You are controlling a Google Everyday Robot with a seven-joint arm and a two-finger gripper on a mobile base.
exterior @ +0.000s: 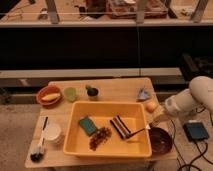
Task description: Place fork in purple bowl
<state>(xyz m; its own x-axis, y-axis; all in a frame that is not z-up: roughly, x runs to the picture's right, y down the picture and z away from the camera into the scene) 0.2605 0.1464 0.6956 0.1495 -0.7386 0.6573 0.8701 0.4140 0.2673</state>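
**Item 1, fork** (138, 132): slim, pale silvery metal, thin along its whole length.
- Hold: I am gripping it at 1 end with my gripper (152, 124), which is clamping it, so it is sitting right at my hand.
- Long axis: it is running nearly level, out from my hand and slightly downward.
- Free end: it is pointing away from my hand toward the middle of the yellow tub (107, 104) and is reaching over the tub's near wall. As far as I can judge, it is hanging clear of the tub floor.

**Item 2, purple bowl** (161, 142): small, round, glossy dark maroon, looking empty.
- Position: it is sitting just below my hand, outside the tub and just beside the wall the fork is crossing.
- Relation that matters: the bowl is lying beneath my hand while the fork is trailing off to the tub side. I am judging that the free end needs to come across the tub wall before any lowering.
- Fit: the fork looks about as long as the bowl is wide, so it will probably lean on the rim.

**Item 3, nearby:** a striped object (120, 125) is lying in the tub beyond the fork's tip.
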